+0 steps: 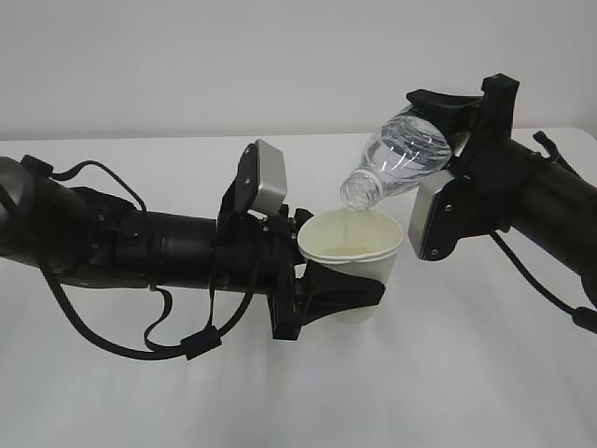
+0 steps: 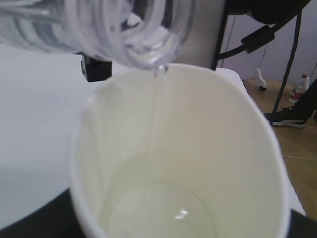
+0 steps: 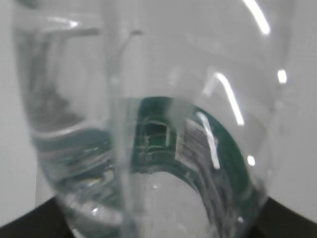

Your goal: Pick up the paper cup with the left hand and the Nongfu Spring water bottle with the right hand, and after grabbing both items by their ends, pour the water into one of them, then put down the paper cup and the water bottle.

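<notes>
Even, bright light with soft shadows; both wrist views blur close up, with glare streaks on the bottle (image 3: 148,124).

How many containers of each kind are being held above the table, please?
Small cream-white paper cup: 1
Small clear plastic bottle with a dark green label band: 1
Total: 2

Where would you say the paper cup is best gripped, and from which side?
Grip the paper cup around its mid wall, from the side, as the left pincer does now. It stands upright with water inside and the bottle pouring over its open rim, so the top must stay clear.
</notes>
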